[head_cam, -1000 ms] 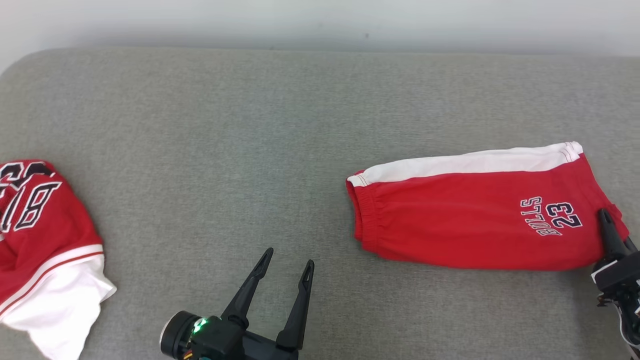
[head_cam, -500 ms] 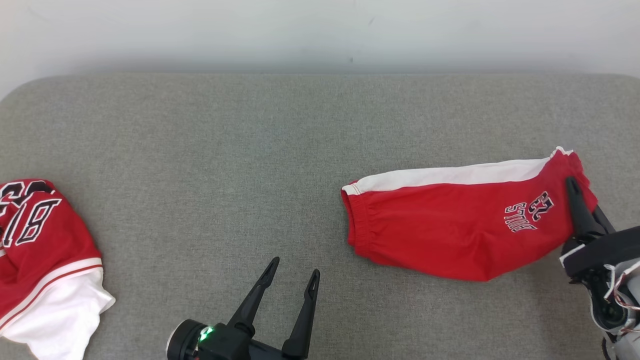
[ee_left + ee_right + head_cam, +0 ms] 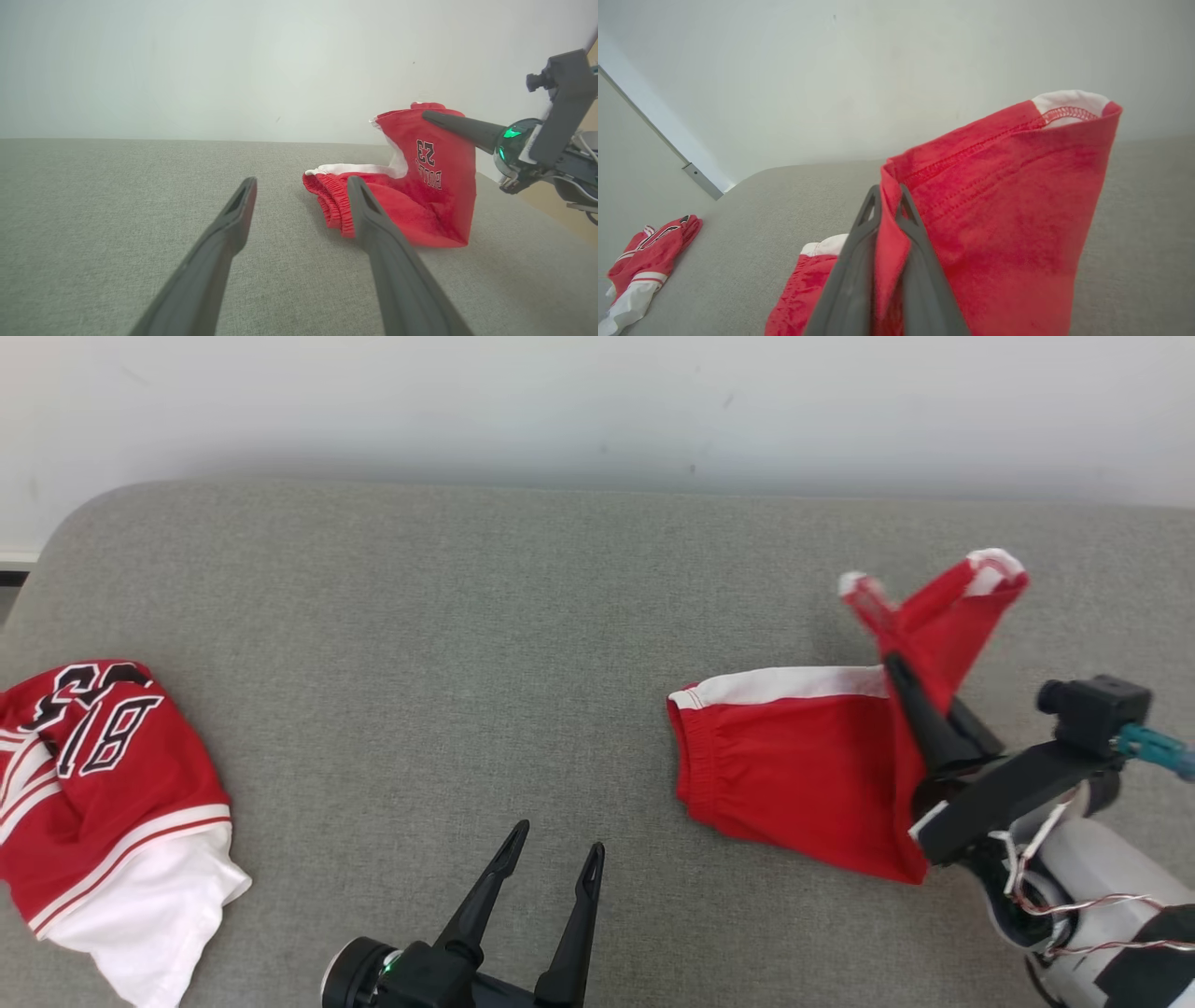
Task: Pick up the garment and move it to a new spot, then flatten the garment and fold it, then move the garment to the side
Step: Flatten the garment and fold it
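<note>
You'll see the shorts (image 3: 784, 756) are red with a white side stripe and dark "23" lettering. The jersey (image 3: 103, 784) is red and white, with white-edged black numerals and a thin red stripe. The cushion (image 3: 420, 644) is flecked grey, the wall (image 3: 560, 401) off-white.

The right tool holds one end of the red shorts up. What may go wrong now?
1. The right tool pinches only a narrow fold near the hem of the red shorts, so the cloth may slip out.
2. The waistband lies on the grey surface; dragging may bunch it.
3. The left tool is open and apart, so the shorts may twist.
</note>
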Controlling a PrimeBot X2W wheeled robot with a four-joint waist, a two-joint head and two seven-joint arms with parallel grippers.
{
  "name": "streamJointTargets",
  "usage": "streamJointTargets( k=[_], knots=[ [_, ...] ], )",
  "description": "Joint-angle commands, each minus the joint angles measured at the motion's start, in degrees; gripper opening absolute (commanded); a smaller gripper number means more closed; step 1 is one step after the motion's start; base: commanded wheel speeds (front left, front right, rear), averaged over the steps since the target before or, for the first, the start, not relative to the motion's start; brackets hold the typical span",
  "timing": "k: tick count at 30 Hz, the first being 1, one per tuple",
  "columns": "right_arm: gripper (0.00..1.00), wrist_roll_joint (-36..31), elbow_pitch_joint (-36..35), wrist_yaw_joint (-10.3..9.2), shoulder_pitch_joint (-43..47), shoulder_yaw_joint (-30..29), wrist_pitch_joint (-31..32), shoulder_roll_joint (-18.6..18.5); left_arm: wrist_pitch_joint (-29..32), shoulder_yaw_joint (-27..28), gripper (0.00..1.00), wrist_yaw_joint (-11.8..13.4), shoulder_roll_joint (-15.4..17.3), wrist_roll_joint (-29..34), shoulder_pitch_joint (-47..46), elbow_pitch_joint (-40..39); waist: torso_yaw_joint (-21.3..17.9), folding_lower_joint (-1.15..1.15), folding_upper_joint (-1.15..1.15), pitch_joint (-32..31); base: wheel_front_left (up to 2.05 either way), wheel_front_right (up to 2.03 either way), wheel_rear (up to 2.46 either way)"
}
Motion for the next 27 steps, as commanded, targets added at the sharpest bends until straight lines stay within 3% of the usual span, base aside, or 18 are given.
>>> streamJointTargets(
  k=[1,10,16,17,18,19,20,27],
  knots=[
    [0.00,-0.6,-1.2,-0.13,-0.8,2.0,-0.1,0.5,-0.2,0.1,1.00,-0.1,-0.3,-0.2,0.6,0.1,0.6,0.00,0.00,0.0,0.00,0.00,0.00],
    [0.00,-2.9,-4.5,-0.13,-1.4,10.2,0.5,2.9,-0.2,0.5,1.00,-0.2,-0.9,-0.2,1.0,0.0,1.0,0.00,0.00,-0.1,0.00,0.00,0.00],
    [0.00,-3.2,-2.8,-0.13,-0.7,17.3,1.4,5.4,-0.2,0.9,1.00,-0.3,-1.3,0.0,1.1,-0.2,0.7,0.00,0.00,-0.3,0.00,0.00,0.00],
    [0.08,-2.9,-2.6,-0.13,-0.5,18.1,1.3,5.9,-0.2,1.0,1.00,-0.3,-1.3,0.0,1.1,-0.2,0.6,0.00,0.00,-0.3,0.00,0.00,0.00],
    [0.24,-2.7,-2.5,-0.13,-0.3,18.8,1.2,6.3,-0.2,1.1,1.00,-0.3,-1.4,0.1,1.2,-0.2,0.5,0.00,0.00,-0.5,0.00,0.00,0.00],
    [0.87,-2.6,-2.3,-0.13,-0.2,19.5,1.1,6.6,-0.2,1.2,1.00,-0.3,-1.4,0.1,1.3,-0.1,0.4,0.00,0.00,-0.6,0.00,0.00,0.00],
    [1.00,-2.5,-2.4,-0.13,-0.2,20.0,0.8,6.9,-0.2,1.2,1.00,-0.4,-1.5,0.2,1.4,-0.1,0.3,0.00,0.00,-0.8,0.00,0.00,0.00],
    [1.00,-1.2,-5.2,-0.13,3.0,23.2,0.1,7.8,-0.2,1.8,1.00,-0.1,-1.8,0.1,2.8,0.3,-0.9,0.00,0.00,-3.2,0.00,0.00,0.00]
  ],
)
